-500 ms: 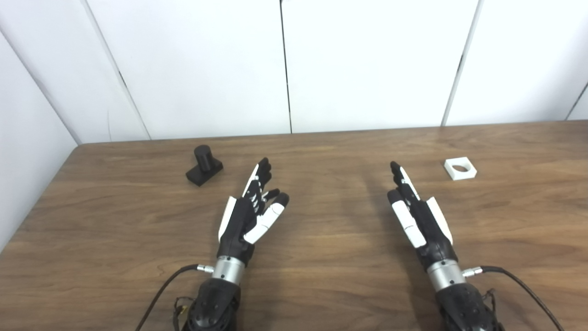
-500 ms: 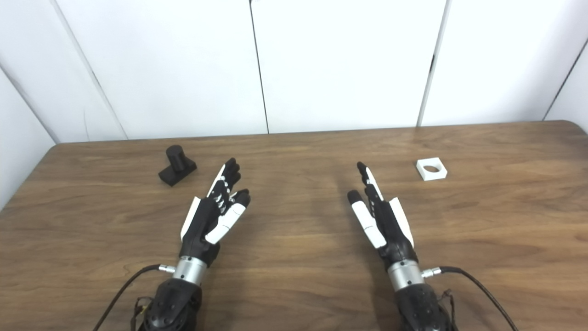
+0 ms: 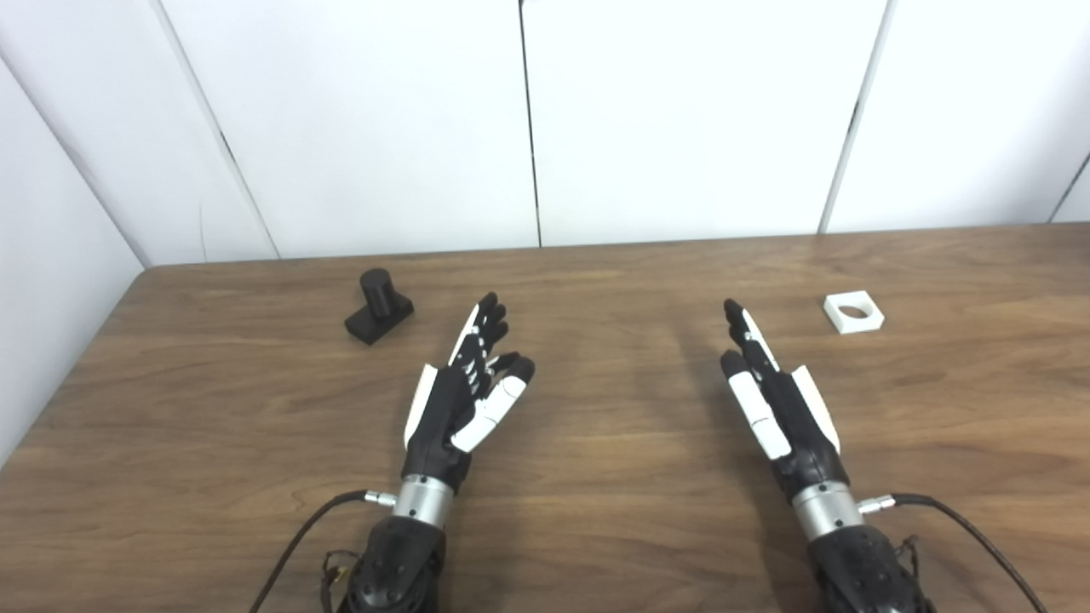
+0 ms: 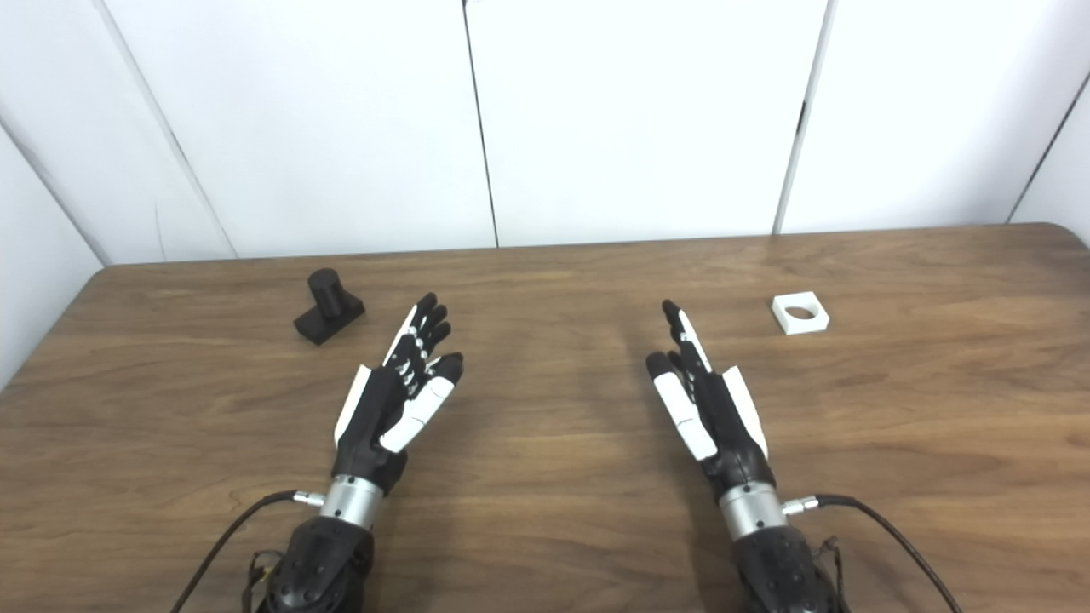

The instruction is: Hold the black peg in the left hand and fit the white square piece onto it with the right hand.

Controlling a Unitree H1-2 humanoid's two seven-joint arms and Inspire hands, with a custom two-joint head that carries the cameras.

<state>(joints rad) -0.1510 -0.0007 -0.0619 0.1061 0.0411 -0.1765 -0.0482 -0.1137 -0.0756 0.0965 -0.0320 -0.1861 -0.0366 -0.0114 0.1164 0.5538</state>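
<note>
Both my hands, left hand [image 3: 460, 396] and right hand [image 3: 779, 400], hover empty with fingers spread mid-desk [image 3: 596, 528]. The black peg [image 3: 377, 305] stands near the far-left corner, the white square piece [image 3: 853, 312] toward the far-right edge, bare wood between.

1. Your left hand [image 3: 464, 392] is over the wooden table [image 3: 596, 477], fingers stretched out, holding nothing.
2. Your right hand [image 3: 775, 396] is likewise outstretched and empty.
3. The black peg [image 3: 378, 305] stands upright on its base, beyond and left of your left hand.
4. The white square piece [image 3: 853, 312] lies flat, beyond and right of your right hand.
</note>
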